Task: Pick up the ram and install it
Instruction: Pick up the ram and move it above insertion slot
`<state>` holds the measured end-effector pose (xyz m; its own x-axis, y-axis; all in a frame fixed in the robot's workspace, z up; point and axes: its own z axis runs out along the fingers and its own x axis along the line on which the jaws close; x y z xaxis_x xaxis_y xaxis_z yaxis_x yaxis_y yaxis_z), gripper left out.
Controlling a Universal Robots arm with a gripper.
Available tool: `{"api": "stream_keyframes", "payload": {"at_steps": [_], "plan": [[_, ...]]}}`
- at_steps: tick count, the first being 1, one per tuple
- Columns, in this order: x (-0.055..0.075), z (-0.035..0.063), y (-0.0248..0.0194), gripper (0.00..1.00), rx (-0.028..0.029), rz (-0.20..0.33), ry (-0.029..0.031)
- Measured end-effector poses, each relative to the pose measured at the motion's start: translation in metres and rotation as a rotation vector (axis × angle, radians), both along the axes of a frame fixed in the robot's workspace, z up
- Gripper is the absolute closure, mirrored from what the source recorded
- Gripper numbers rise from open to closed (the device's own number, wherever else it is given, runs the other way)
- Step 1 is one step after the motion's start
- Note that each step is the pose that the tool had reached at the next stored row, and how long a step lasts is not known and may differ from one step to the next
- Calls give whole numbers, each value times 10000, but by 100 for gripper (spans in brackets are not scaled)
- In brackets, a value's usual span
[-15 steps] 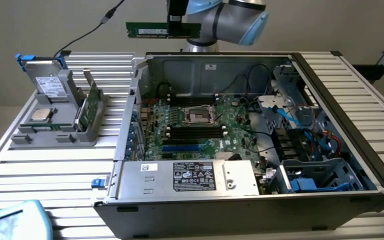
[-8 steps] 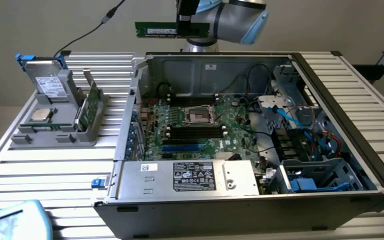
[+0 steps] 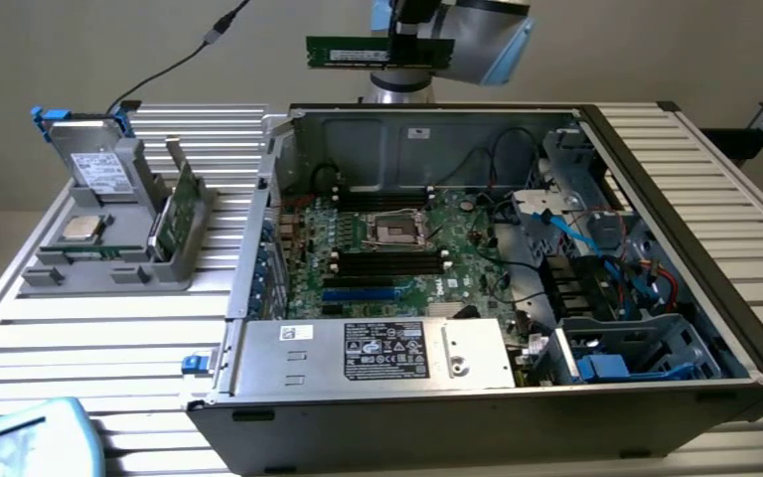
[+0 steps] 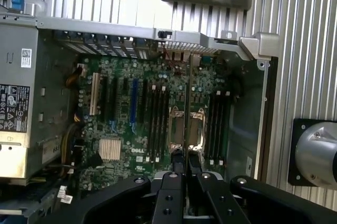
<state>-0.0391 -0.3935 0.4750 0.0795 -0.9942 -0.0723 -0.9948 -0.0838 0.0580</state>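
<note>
In the exterior view, the gripper (image 3: 417, 50) was clamped on the ram (image 3: 353, 52), a thin green stick with a white label, held level and high above the open grey metal case (image 3: 699, 258) on the ribbed table (image 3: 90, 333). In the wrist view, the black fingers (image 4: 178, 165) pinched the ram edge-on above the green motherboard (image 4: 131, 124).

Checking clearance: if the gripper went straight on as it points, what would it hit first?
Likely the processor socket on the motherboard, the ram in the gripper touching first; depth is unclear.
</note>
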Motion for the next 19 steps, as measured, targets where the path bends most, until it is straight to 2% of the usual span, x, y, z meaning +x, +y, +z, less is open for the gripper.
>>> {"api": "stream_keyframes", "payload": {"at_steps": [5,10,16,19], "plan": [[51,1,0,86,10,-101,1],[53,-8,0,86,80,-600,1],[184,-14,-1,86,84,-648,0],[206,-51,-10,86,113,-682,-7]]}}
